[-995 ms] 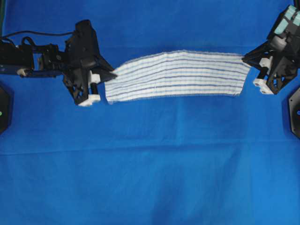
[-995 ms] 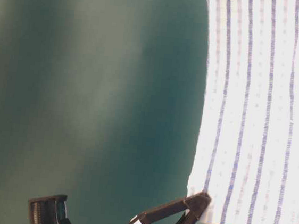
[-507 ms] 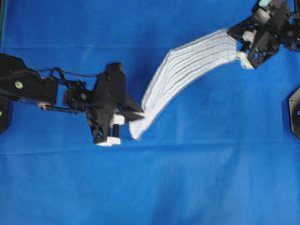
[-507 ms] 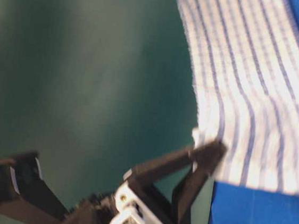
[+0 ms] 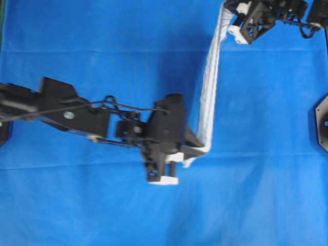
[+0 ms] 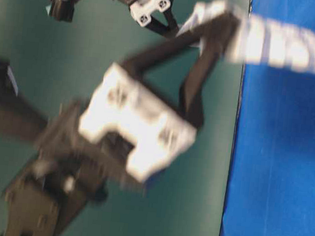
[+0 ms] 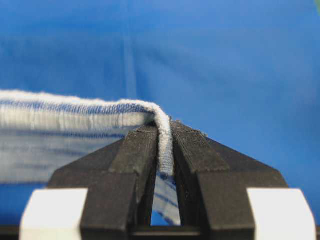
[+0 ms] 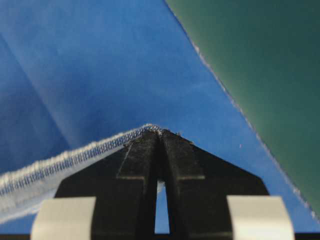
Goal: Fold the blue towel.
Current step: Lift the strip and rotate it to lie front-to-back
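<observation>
In the overhead view, the white woven towel with thin blue stripes [image 5: 209, 92] is seen nearly edge-on as a narrow band, stretched above the large plain solid-blue cloth [image 5: 102, 215] that covers the table. Its long axis runs from the top of the picture down towards the centre. The lower end is clamped in the left gripper [image 5: 197, 149], whose arm is extended from the left edge well out over the cloth. The upper end is held by the right gripper [image 5: 231, 23] at the top right, so each arm is nearest its own end.

In the table-level view, much is blurred. The left gripper [image 6: 223, 32] is seen large and near, pinched on an end of the striped towel [image 6: 291, 50], which is stretched off to the right above the blue cloth [image 6: 281, 176].

In the left wrist view, the jaws are closed on a folded edge of the towel [image 7: 75, 120], which trails off leftwards.

In the right wrist view, the jaws are pressed together on a hemmed corner of the towel [image 8: 75, 155], which is led away to the lower left.
</observation>
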{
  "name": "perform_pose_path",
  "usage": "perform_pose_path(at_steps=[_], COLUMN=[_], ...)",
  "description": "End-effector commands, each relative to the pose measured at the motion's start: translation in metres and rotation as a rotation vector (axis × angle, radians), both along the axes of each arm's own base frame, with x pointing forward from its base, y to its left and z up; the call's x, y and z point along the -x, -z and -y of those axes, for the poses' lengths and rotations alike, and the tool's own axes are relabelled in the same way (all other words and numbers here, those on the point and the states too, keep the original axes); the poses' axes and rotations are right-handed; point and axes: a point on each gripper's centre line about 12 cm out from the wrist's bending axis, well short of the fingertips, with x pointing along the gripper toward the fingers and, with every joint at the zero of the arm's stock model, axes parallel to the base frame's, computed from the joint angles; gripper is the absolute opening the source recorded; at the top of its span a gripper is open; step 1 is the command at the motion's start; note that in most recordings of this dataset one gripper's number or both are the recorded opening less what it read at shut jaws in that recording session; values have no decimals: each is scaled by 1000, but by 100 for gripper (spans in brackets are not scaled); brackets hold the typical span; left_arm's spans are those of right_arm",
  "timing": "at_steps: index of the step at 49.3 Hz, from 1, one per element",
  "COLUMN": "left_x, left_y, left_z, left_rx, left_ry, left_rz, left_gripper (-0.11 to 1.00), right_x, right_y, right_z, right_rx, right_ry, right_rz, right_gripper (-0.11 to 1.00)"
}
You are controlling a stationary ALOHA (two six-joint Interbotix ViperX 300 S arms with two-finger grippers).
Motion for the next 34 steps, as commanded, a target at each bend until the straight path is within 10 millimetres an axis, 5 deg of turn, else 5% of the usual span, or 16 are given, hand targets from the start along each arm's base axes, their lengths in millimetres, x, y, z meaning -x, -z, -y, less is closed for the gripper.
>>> perform_pose_path(at_steps=[1, 22, 34], left_x=[-17, -72, -91], left_y=[-24, -22, -5], left_z=[9, 2, 4], left_rx=[11, 9, 11], left_ry=[12, -9, -12], left_rz=[85, 166, 190], left_gripper=[7, 7, 7], right_x=[-4, 12, 31], right_y=[-16, -18, -19], right_z=[8, 0, -8], right_rx=[33, 36, 38], right_ry=[5, 19, 37], right_rz=[34, 24, 37], right_gripper=[2, 2, 2])
